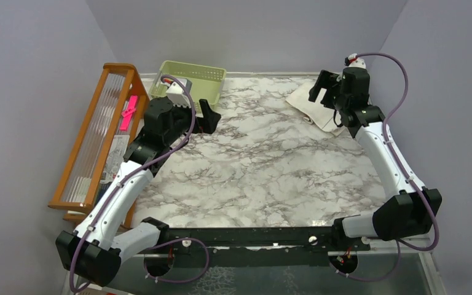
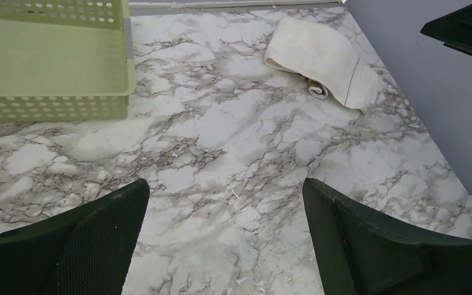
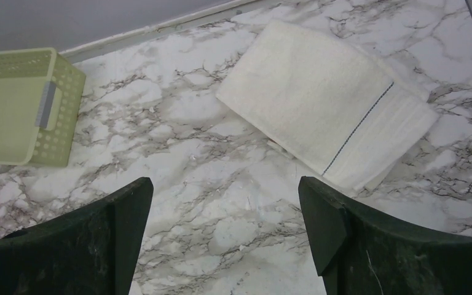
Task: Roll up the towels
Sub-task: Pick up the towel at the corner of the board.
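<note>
Cream towel [image 3: 319,101]: flat on tabletop [image 1: 252,172], well right of green basket [image 2: 49,107].
Left fingers [image 2: 86,246]: wide apart, empty, near green basket.
Right fingers [image 3: 369,246]: wide apart, empty.

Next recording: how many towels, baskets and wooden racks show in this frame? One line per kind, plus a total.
Towels: 1, the cream-white towel
Baskets: 1, the pale green basket
Racks: 1, the wooden rack
Total: 3
</note>
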{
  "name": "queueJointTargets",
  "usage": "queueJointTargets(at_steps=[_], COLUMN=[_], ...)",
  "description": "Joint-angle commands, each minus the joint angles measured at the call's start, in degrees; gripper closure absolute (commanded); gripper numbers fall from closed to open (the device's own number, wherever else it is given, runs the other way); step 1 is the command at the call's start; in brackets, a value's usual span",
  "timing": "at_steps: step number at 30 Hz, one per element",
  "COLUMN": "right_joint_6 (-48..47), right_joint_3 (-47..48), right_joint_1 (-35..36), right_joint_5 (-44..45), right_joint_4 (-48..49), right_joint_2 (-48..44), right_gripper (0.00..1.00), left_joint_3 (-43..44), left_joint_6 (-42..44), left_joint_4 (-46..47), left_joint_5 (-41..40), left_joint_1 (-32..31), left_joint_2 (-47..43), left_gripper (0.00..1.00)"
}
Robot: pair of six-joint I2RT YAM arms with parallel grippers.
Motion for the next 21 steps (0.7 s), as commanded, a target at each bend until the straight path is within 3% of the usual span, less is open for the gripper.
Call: queueJointTargets(at_steps=[1,4,9,11,14,15,18,21], right_joint_6=[0.0,-0.9,0.3,1.3,1.6,1.3,-0.1,-1.5], right_joint_3=[0.3,-0.1,6.5,12.9,19.7,21.3,27.3,33.3], right_joint_1=[-0.2,-0.2,-0.6,-0.9,-1.7,-2.0,-2.2,-2.2], right_joint_5=[0.5,0.8,4.5,6.7,8.8,8.9,10.1,11.0], right_joint_4=[1.1,1.0,-3.5,-8.6,-11.5,-11.5,-12.6,-14.4], right_joint_2=[1.1,2.9,14.2,21.6,30.6,33.0,39.6,45.2], right_gripper=[0.08,0.0,0.0,0.0,0.0,0.0,0.0,0.06], left_joint_3=[-0.7,-1.1,0.0,2.6,5.9,6.2,4.5,2.9], left_joint_6=[0.1,2.4,11.7,15.9,24.9,27.2,21.5,16.7], left_joint_4=[-0.8,-0.7,-2.7,-5.9,-12.4,-12.9,-5.4,2.6], left_joint_5=[-1.3,-0.8,1.5,10.3,40.8,46.0,41.7,24.0], left_joint_1=[0.0,0.0,-0.1,-0.1,0.0,0.0,0.0,-0.1], left_joint_2=[-2.3,-2.6,-0.4,1.2,3.4,3.4,2.1,2.3], left_gripper=[0.0,0.0,0.0,0.01,0.0,0.01,0.01,0.0])
